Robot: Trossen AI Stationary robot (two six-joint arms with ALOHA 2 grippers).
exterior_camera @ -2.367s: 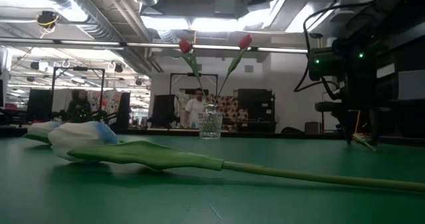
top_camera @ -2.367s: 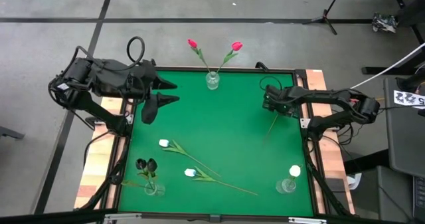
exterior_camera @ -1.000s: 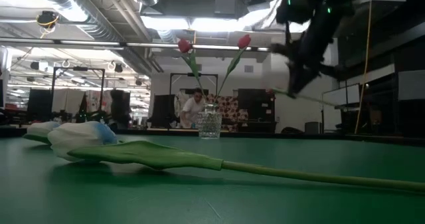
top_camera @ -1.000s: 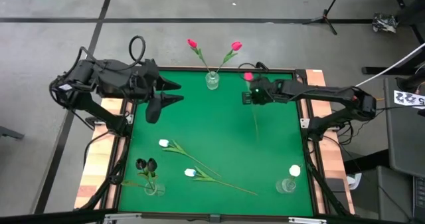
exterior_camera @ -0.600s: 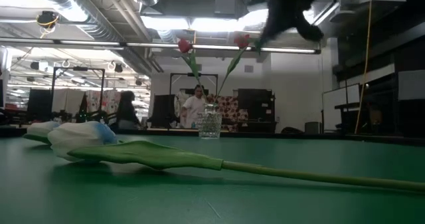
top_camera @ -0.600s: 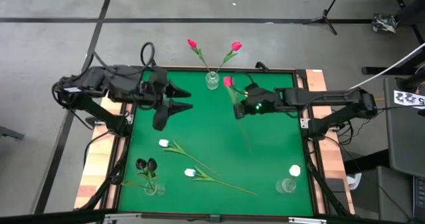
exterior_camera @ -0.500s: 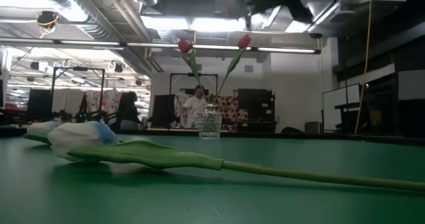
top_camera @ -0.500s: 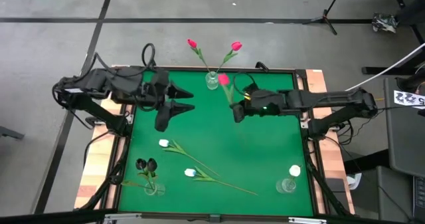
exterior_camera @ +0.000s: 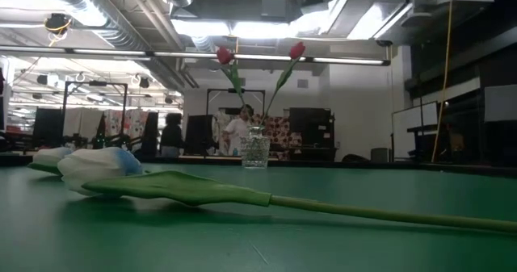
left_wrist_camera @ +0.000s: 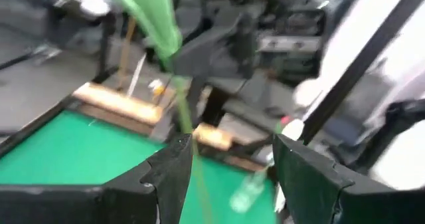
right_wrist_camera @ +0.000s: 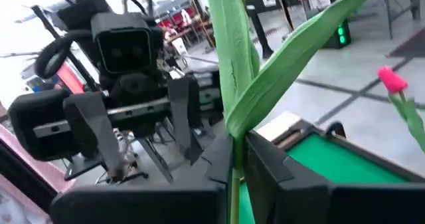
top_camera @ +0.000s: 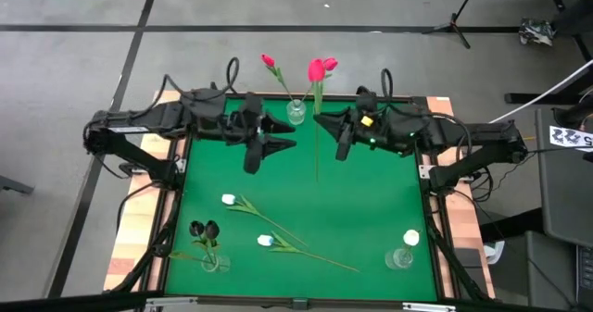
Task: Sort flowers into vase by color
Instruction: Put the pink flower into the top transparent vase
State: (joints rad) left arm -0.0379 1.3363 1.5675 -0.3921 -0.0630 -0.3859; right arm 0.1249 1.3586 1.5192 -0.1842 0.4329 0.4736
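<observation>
Right fingers [top_camera: 326, 125] grip a pink artificial tulip [top_camera: 317, 69] beside the open left fingers [top_camera: 281, 136]; two white long-stemmed tulips [top_camera: 229, 199] lie unsorted on the green counter [top_camera: 371, 210]

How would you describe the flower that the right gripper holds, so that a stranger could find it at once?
Look at the far edge of the green table, where a small glass vase stands with two pink-red tulips. Just beside it, the right gripper has its jaws shut on a third pink-red tulip. Unlike its neighbours, this one hangs in the air, stem dangling, outside the vase.
</observation>
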